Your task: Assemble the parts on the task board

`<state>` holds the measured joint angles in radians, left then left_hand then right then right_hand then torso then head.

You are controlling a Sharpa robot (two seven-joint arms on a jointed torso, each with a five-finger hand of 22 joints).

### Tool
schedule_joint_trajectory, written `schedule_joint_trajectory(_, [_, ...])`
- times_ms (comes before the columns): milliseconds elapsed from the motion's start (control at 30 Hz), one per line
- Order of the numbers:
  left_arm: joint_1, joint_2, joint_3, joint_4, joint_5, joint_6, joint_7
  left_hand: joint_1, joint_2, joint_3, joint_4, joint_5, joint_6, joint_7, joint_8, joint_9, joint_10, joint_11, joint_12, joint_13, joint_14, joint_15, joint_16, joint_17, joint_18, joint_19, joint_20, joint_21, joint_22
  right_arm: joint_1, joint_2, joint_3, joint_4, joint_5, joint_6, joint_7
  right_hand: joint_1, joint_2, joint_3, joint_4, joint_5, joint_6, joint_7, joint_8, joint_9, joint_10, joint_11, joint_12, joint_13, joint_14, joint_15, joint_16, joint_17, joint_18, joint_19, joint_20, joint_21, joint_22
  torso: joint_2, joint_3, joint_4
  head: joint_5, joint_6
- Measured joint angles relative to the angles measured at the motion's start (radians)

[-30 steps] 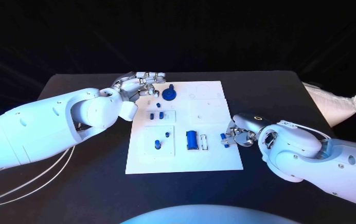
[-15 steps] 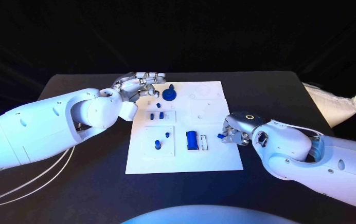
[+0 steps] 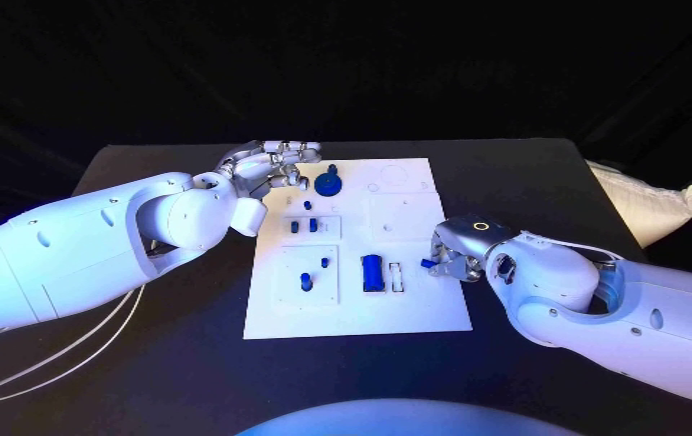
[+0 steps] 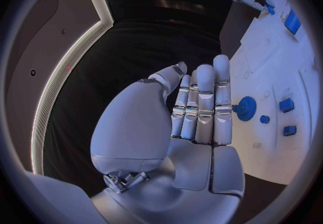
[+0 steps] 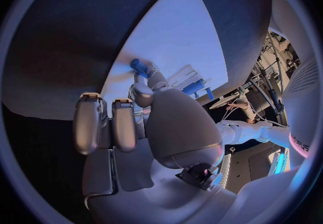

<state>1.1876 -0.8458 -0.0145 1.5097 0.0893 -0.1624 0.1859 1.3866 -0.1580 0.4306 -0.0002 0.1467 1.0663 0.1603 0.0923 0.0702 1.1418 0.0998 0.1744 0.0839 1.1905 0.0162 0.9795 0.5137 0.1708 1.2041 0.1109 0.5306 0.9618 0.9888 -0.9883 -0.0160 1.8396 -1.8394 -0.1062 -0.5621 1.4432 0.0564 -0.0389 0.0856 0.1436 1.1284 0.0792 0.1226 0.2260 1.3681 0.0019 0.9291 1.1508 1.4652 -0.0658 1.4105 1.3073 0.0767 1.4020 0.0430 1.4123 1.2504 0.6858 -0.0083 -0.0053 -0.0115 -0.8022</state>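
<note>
The white task board (image 3: pixel 418 306) lies in the middle of the black table. On it sit a blue gear (image 3: pixel 329 184), several small blue pegs (image 3: pixel 303 225) and a larger blue block (image 3: pixel 372 272). My left hand (image 3: pixel 274 164) hovers at the board's far left corner, beside the gear (image 4: pixel 246 108), with its fingers (image 4: pixel 203 103) straight and holding nothing. My right hand (image 3: pixel 459 253) is over the board's right edge and pinches a small blue part (image 3: pixel 428 263) between thumb and finger. The right wrist view shows that part (image 5: pixel 139 65) at the fingertips.
A white bundle (image 3: pixel 642 201) lies at the table's right edge. White cables (image 3: pixel 72 356) hang under my left arm at the near left. Bare black tabletop (image 3: pixel 534 171) surrounds the board.
My right hand has turned a little, carrying the small blue part with it. The left hand has not moved.
</note>
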Motion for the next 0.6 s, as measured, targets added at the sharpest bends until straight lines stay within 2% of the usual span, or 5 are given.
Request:
schedule_joint_trajectory(167, [0.0,0.0,0.0,0.0,0.0,0.0,0.0,0.0,0.0,0.0,0.0,0.0,0.0,0.0,0.0,0.0,0.0,0.0,0.0,0.0,0.0,0.0,0.0,0.0,0.0,0.0,0.0,0.0,0.0,0.0,0.002,0.0,-0.004,0.012,-0.009,0.0,-0.012,-0.009,0.036,0.006,0.049,0.004,-0.004,-0.007,-0.001,0.001,0.001,-0.002,0.003,0.0,0.0,0.0,0.001,0.0,0.0,0.0,0.0,0.003,0.0,0.0,0.0001,0.0,0.001])
schedule_joint_trajectory(233, [0.0,0.0,0.0,0.0,0.0,0.0,0.0,0.0,0.0,0.0,0.0,0.0,0.0,0.0,0.0,0.0,0.0,0.0,0.0,0.0,0.0,0.0,0.0,0.0,0.0,0.0,0.0,0.0,0.0,0.0,0.002,0.0,-0.004,0.018,-0.017,0.0,-0.016,-0.014,0.051,0.009,0.065,0.008,-0.001,-0.011,-0.004,0.001,0.001,0.0,0.003,0.0,0.0,0.0,0.001,0.0,0.0,0.0,0.0,0.004,0.0,0.0,0.0001,0.0,0.001])
schedule_joint_trajectory(367, [0.0,0.0,0.0,0.0,0.0,0.0,0.0,0.0,0.0,0.0,0.0,0.0,0.0,0.0,0.0,0.0,0.0,0.0,0.0,0.0,0.0,0.0,0.0,0.0,0.0,0.0,0.0,0.0,0.0,-0.002,-0.003,-0.003,-0.002,0.039,-0.052,-0.001,-0.03,-0.018,0.07,0.019,0.073,0.01,-0.003,-0.015,-0.008,0.005,-0.003,0.008,0.007,0.0,0.0,0.0,0.001,0.0,0.0,0.0,0.0,0.008,0.001,0.0002,0.0,0.0,0.001])
schedule_joint_trajectory(600, [0.0,0.0,0.0,0.0,0.0,0.0,0.0,0.0,0.0,0.0,0.0,0.0,0.0,0.0,0.0,0.0,0.0,0.0,0.0,0.0,0.0,0.0,0.0,0.0,0.0,0.0,0.0,0.0,0.0,-0.007,-0.024,-0.013,0.02,0.147,-0.14,-0.008,-0.082,-0.043,0.116,0.058,0.079,0.019,-0.007,-0.015,-0.005,0.013,-0.01,0.02,0.015,0.0,-0.001,0.006,0.001,0.0,0.004,-0.004,0.006,0.019,0.001,0.001,0.0002,0.001,0.0])
